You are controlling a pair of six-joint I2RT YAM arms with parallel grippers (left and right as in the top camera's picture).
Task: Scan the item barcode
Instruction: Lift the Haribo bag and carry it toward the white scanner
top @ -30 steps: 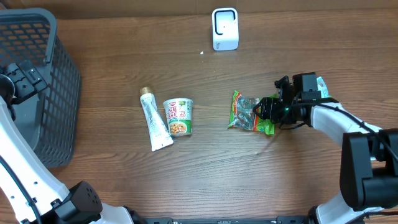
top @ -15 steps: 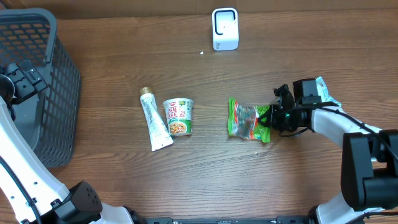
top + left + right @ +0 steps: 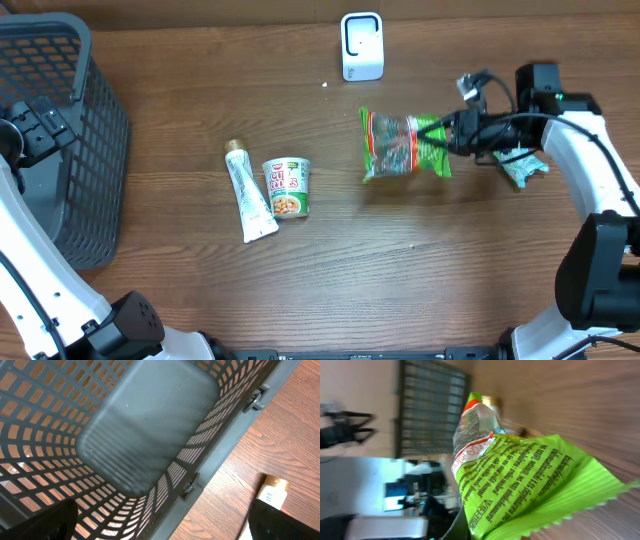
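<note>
Pinching green bag in closed right tool, raised off tabletop. Holding left tool wide open, empty, above basket. Done with pickup; yet to present barcode to scanner.

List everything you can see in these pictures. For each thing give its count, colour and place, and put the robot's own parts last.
table: one, brown wood, under everything
basket: one, dark grey mesh, far left of the table
scanner: one, white, back edge near the centre
tube: one, cream with a gold cap, lying left of centre
noodle cup: one, green and white, on its side beside the tube
snack packet: one, green, held by its edge in the right gripper
second packet: one, green and white, on the table by the right arm
left gripper: one, black, open, over the basket
right gripper: one, black, shut on the snack packet
</note>
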